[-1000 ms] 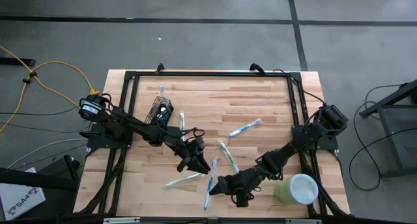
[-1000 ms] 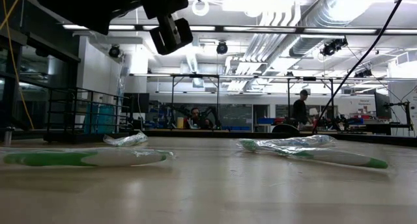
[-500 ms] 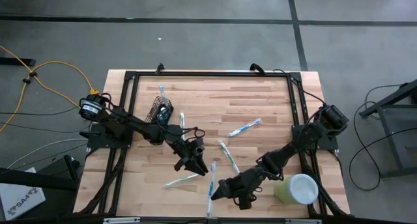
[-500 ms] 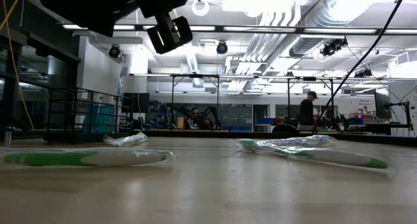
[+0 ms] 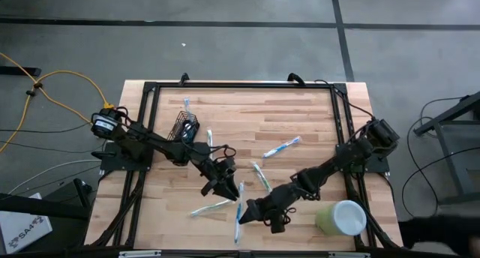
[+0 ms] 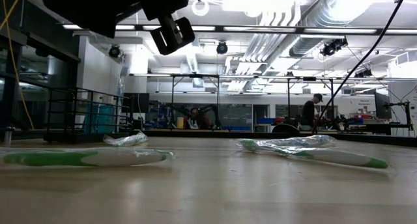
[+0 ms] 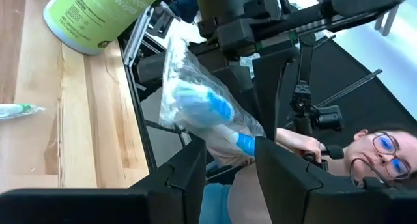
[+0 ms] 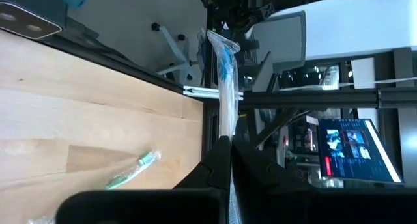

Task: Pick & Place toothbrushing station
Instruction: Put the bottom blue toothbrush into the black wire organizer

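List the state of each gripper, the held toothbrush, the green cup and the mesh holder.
left gripper: fingers apart around the toothbrush
right gripper: shut on the toothbrush
toothbrush: wrapped, held off the table
green cup: upright, mouth up
mesh holder: untouched, away from both grippers

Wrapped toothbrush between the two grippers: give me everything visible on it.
The wrapped toothbrush is a white brush with blue parts, sealed in a clear, crinkled plastic sleeve. The right gripper is shut on the middle of the sleeve, and the brush sticks straight out from its fingers. One end sits between the open fingers of the left gripper; I cannot tell whether they press on the wrap. In the high view it lies between the two arms, over the wooden table.
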